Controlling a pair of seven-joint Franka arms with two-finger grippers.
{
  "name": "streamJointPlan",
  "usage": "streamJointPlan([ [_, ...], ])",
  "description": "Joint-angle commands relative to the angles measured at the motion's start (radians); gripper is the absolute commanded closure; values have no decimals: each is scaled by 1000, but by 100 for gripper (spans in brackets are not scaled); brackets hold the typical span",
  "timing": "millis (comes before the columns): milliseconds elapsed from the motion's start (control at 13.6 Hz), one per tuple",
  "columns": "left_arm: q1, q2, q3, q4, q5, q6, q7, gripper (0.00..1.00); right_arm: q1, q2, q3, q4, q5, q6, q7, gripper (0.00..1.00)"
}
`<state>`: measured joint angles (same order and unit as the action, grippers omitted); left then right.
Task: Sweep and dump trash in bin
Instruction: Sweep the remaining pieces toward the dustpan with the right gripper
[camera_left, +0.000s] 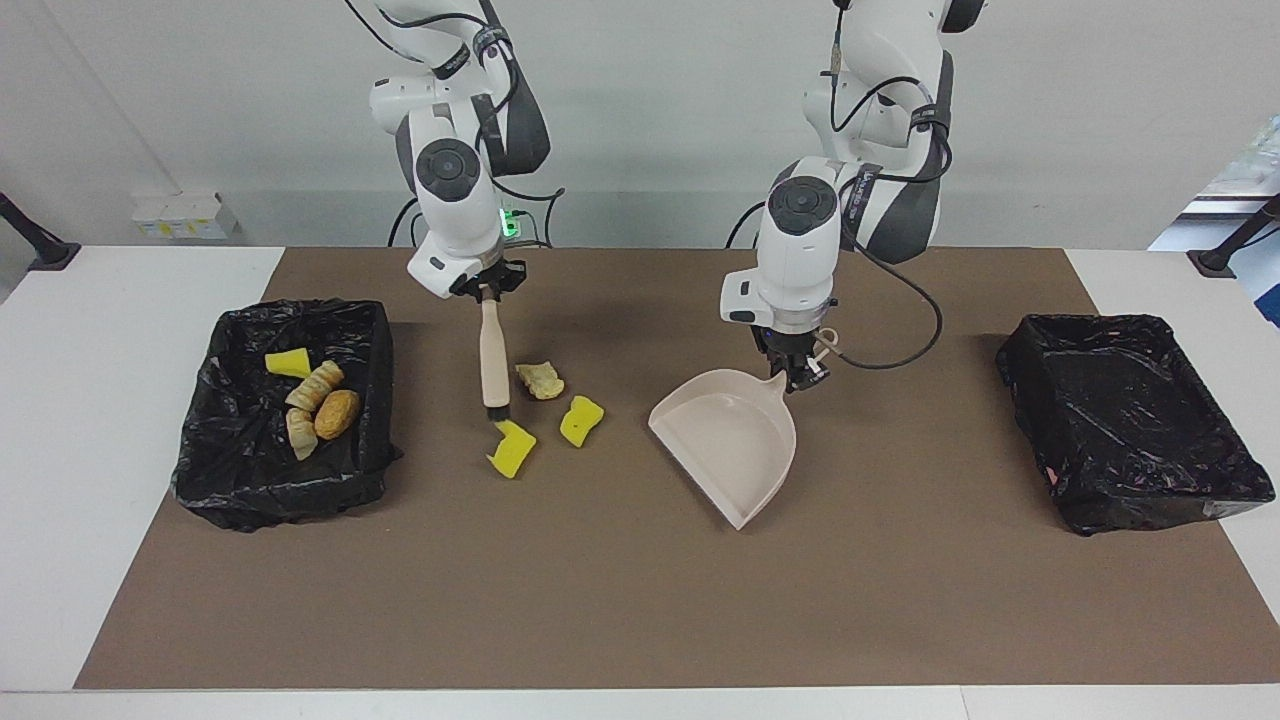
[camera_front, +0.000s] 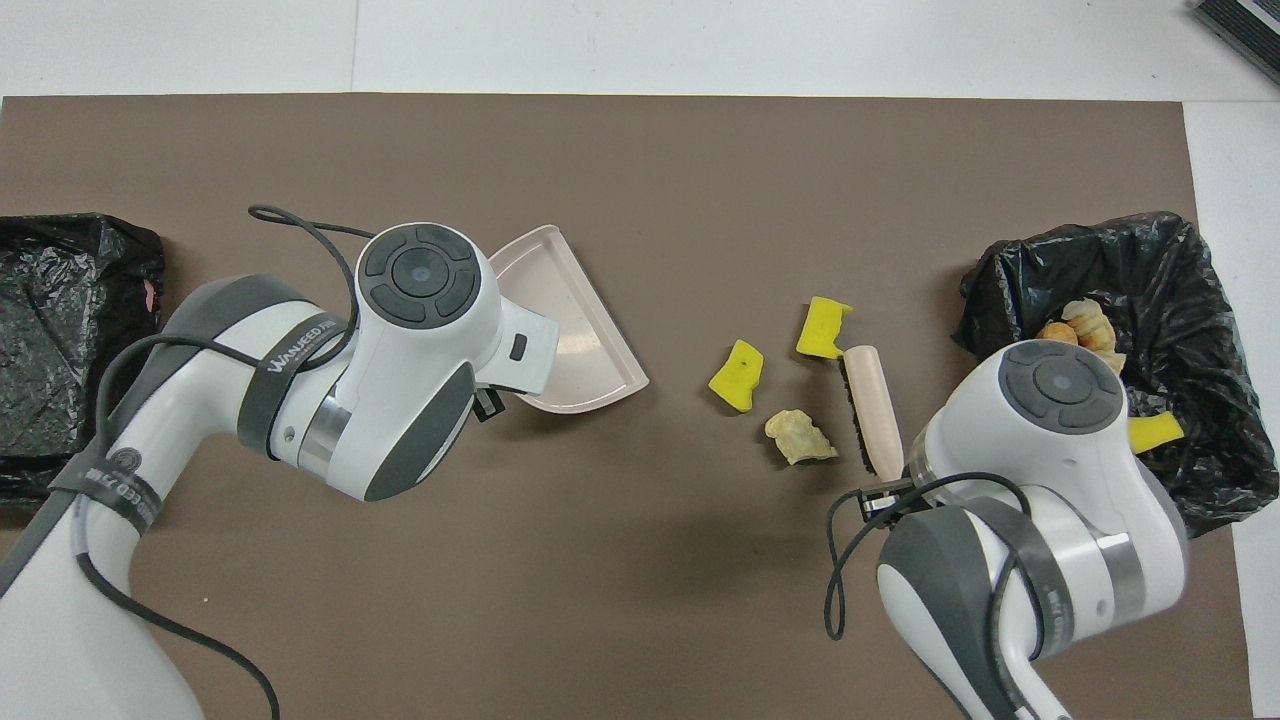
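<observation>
Right end effector pinches the brush; left end effector pinches the dustpan. Best: push the scraps steadily toward the pan's mouth.

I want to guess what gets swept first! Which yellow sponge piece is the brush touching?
The yellow sponge piece at the brush tip, the one farthest from the robots. The other loose sponge piece lies apart, toward the dustpan.

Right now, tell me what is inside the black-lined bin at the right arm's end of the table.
In the bin lie a yellow sponge chunk, two pale ridged bread lumps and a round orange-brown lump. From overhead the right arm covers part of it.
</observation>
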<state>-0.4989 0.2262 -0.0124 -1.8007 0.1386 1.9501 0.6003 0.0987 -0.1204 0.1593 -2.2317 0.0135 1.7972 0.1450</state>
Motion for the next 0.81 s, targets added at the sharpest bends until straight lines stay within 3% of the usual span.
streamJointPlan([
  [0,8,-19,-8,-19,29,-2,145,100,-14,-36,8,-32,-12,19,24,100],
  [367,-33,-74,-9,-103,50,9,213,100,12,7,14,133,-21,-84,31,100],
  [733,-93,-90,-9,-166,95,43,213,100,-16,96,14,133,-226,97,-108,100],
])
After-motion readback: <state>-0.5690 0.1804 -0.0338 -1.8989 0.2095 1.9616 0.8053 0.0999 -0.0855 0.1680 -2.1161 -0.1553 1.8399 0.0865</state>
